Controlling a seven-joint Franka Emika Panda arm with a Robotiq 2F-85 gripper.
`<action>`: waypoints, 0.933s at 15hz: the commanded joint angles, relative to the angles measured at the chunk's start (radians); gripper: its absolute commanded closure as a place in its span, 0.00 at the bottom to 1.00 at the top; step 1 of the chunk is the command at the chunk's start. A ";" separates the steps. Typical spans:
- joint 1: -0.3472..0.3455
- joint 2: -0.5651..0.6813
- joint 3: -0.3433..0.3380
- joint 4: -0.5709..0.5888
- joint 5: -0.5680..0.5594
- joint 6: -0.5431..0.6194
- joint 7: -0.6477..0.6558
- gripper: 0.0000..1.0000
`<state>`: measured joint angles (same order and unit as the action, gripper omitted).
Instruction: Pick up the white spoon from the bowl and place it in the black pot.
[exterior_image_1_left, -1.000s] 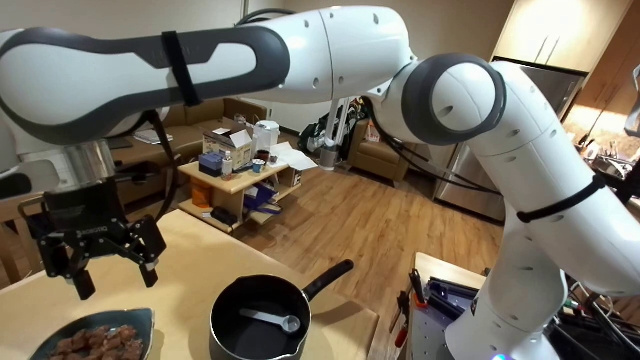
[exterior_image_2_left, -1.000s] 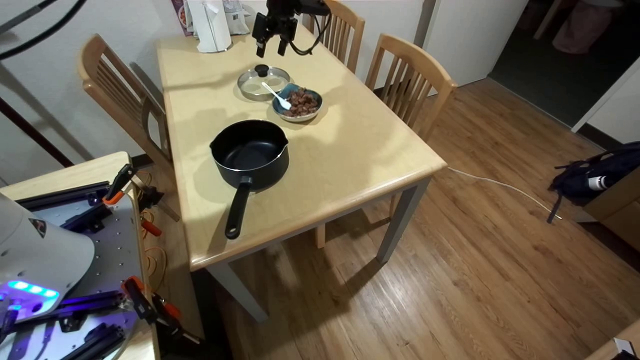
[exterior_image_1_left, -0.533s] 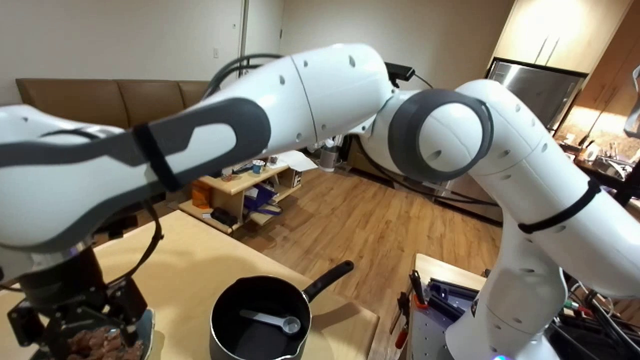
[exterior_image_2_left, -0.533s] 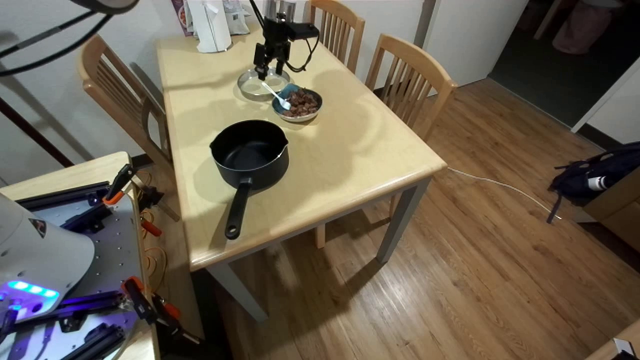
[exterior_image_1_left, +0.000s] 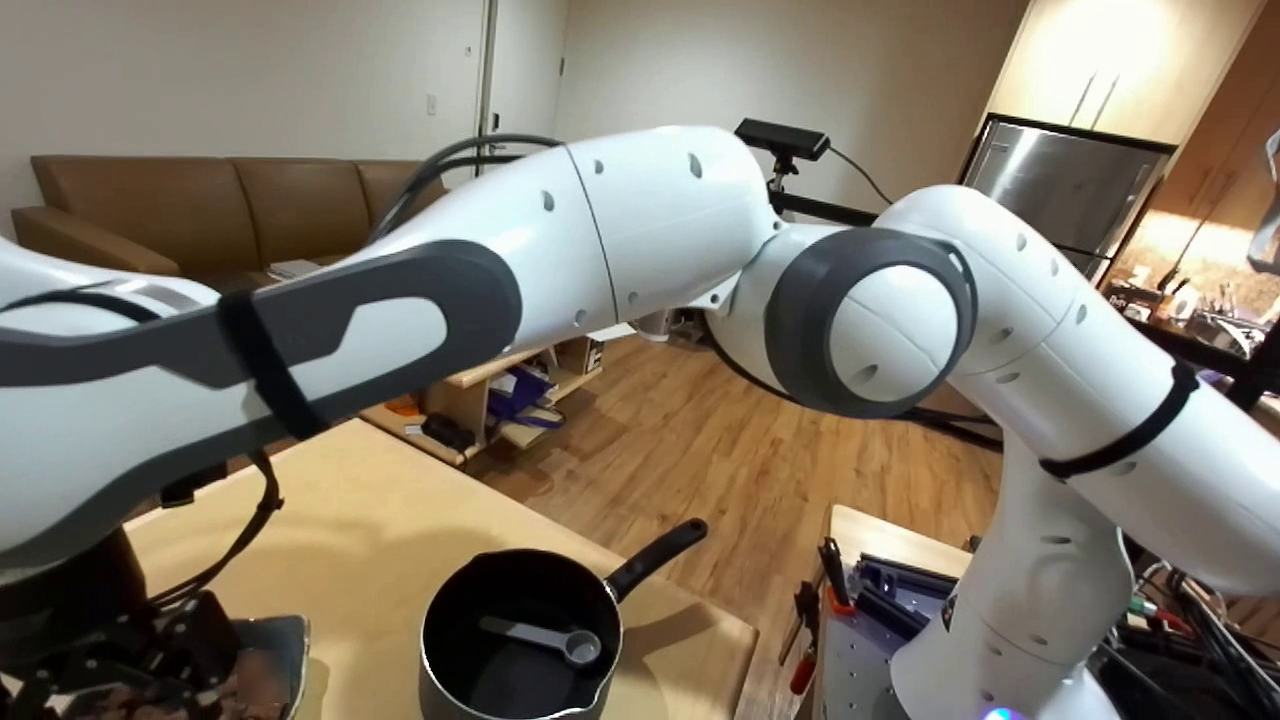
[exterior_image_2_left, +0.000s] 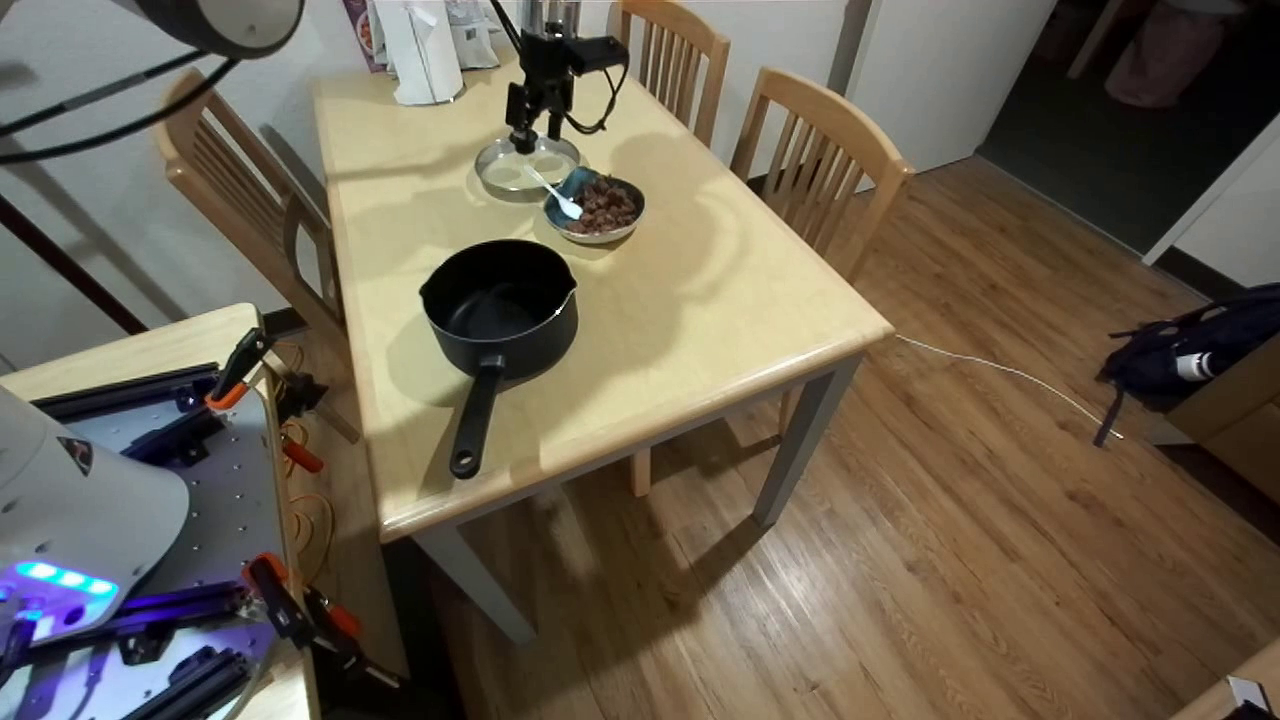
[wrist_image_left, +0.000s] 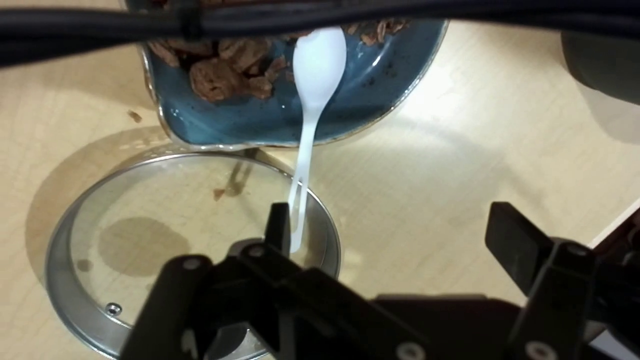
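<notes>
The white spoon (wrist_image_left: 317, 70) rests in the bowl (wrist_image_left: 385, 95), its handle sticking out over the glass lid. The bowl holds brown chunks; the spoon (exterior_image_2_left: 551, 190) and bowl (exterior_image_2_left: 600, 238) also show in an exterior view. My gripper (wrist_image_left: 392, 230) is open and empty, above the handle end; the handle appears just inside the left finger in the wrist view. In an exterior view the gripper (exterior_image_2_left: 538, 138) hangs over the lid. The black pot (exterior_image_2_left: 515, 350) stands on the table; in an exterior view the pot (exterior_image_1_left: 455, 620) contains a pale measuring spoon (exterior_image_1_left: 545, 637).
The glass lid (wrist_image_left: 75, 300) with a metal rim lies beside the bowl, under the gripper. White packages (exterior_image_2_left: 425, 50) stand at the table's far end. Wooden chairs (exterior_image_2_left: 820, 150) flank the table. The pot's handle (exterior_image_2_left: 475, 420) points toward the table's front edge.
The gripper has moved down toward the lid and the spoon's handle, and shifted slightly left in one exterior view. The spoon, bowl and pot have not moved.
</notes>
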<state>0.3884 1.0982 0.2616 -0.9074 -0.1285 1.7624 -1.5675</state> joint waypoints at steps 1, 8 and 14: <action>0.005 0.022 -0.008 0.004 0.021 0.035 0.084 0.00; 0.014 0.104 0.016 0.052 0.080 0.049 0.185 0.00; 0.016 0.110 0.015 0.072 0.085 0.044 0.197 0.10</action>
<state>0.4026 1.1810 0.2701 -0.8875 -0.0603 1.8141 -1.3869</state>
